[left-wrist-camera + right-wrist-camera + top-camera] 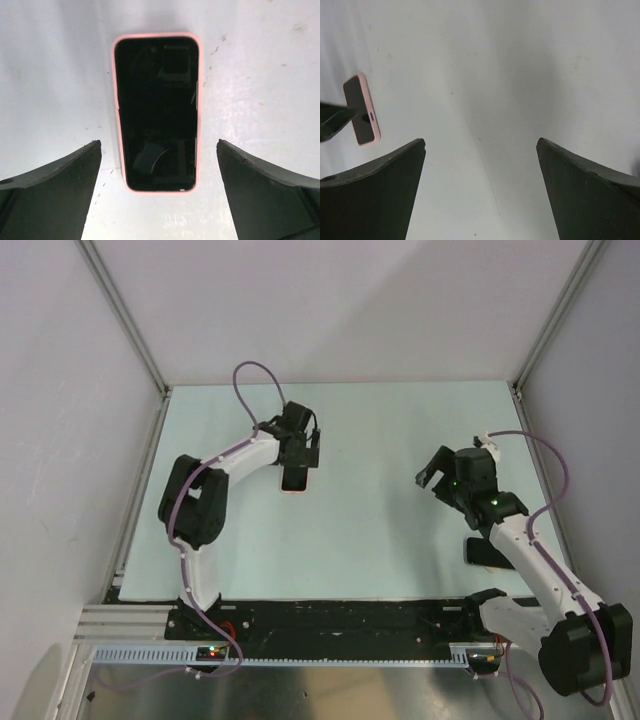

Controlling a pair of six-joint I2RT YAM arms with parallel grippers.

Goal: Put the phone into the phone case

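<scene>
While the right gripper (481,142) hangs well to the right of the case (155,35), its jaws are spread wide and hold nothing. The left gripper (159,143) hovers directly over the case, jaws equally wide, one finger either side, touching nothing. The phone (156,115) sits inside the case, screen up, flat on the table (380,440).

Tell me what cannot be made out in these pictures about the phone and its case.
- Top view: the left hand covers part of the phone; its pink rim is too small.
- Left wrist view: the phone hides the inside and back of the phone case.
- Top view: the right arm half hides a dark object.
</scene>
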